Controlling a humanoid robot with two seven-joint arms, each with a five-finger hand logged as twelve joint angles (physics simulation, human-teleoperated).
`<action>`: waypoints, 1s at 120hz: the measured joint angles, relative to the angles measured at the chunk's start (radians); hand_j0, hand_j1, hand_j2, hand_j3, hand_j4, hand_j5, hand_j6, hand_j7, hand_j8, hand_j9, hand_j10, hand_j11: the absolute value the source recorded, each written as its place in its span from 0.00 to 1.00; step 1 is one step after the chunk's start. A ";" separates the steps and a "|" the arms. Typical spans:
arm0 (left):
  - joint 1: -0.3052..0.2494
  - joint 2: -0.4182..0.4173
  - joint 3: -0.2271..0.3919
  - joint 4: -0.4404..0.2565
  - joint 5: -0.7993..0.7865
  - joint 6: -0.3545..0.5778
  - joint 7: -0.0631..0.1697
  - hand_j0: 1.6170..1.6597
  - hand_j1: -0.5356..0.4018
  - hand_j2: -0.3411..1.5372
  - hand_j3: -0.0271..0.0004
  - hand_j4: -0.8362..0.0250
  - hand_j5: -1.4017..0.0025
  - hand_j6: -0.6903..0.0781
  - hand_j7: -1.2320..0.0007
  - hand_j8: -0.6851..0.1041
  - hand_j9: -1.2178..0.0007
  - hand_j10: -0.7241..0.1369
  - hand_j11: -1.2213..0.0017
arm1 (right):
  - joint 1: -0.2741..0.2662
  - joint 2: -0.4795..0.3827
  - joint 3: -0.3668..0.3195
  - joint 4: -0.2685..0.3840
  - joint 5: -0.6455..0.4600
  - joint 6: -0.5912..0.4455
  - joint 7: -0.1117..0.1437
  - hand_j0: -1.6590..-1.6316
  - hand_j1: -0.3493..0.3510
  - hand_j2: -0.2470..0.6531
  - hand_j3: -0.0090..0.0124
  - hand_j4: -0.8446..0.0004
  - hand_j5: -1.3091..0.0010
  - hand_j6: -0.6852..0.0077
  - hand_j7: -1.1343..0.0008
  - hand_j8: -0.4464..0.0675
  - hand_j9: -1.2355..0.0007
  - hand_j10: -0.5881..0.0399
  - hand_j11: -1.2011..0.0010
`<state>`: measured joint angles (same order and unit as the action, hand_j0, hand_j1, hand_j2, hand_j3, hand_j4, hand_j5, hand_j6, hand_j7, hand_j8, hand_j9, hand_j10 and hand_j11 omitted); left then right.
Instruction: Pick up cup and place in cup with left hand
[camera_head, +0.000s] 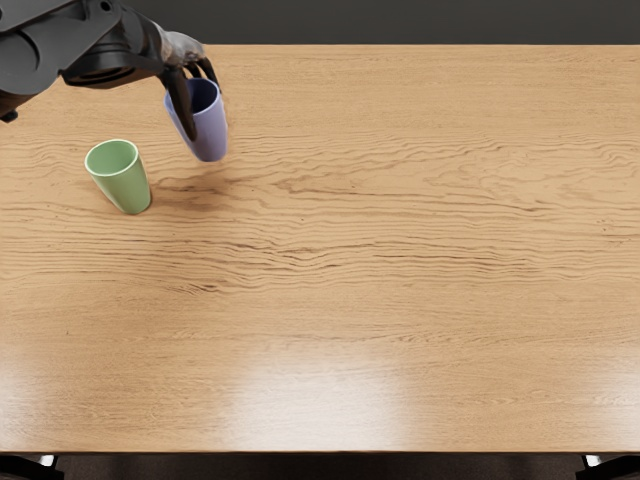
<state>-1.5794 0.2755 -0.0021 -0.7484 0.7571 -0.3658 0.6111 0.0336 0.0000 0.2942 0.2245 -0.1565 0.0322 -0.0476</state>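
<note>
So I'm clamping the purple cup (212, 132) near its rim with my left robot hand (203, 112), pretty much mouth-up, and the green cup (124, 185) I'm probably aiming for is standing upright on the tabletop (400, 240), leftward and a bit nearer me.
</note>
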 joint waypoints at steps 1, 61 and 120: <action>-0.001 0.003 0.000 -0.001 -0.003 -0.002 0.000 0.90 0.47 0.22 0.99 0.46 0.55 0.54 0.48 0.50 0.50 0.29 0.50 | 0.000 0.000 0.000 0.000 0.000 0.000 0.000 0.04 0.04 0.27 0.42 0.97 0.98 0.95 0.97 0.82 0.97 0.90 0.97; -0.044 0.180 0.000 -0.035 -0.068 -0.104 0.000 0.89 0.45 0.21 0.99 0.51 0.53 0.58 0.46 0.53 0.48 0.31 0.48 | 0.000 0.000 0.000 0.002 0.001 0.000 0.000 0.04 0.04 0.27 0.42 0.97 0.98 0.95 0.97 0.82 0.97 0.90 0.97; -0.041 0.301 0.003 -0.066 -0.091 -0.159 0.000 0.87 0.43 0.22 0.99 0.55 0.50 0.63 0.44 0.56 0.46 0.35 0.45 | 0.000 0.000 0.000 0.005 0.001 0.000 0.000 0.04 0.04 0.27 0.42 0.97 0.98 0.95 0.97 0.82 0.97 0.90 0.97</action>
<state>-1.6200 0.5766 0.0005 -0.8145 0.6665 -0.5251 0.6109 0.0337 0.0000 0.2947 0.2298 -0.1554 0.0326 -0.0477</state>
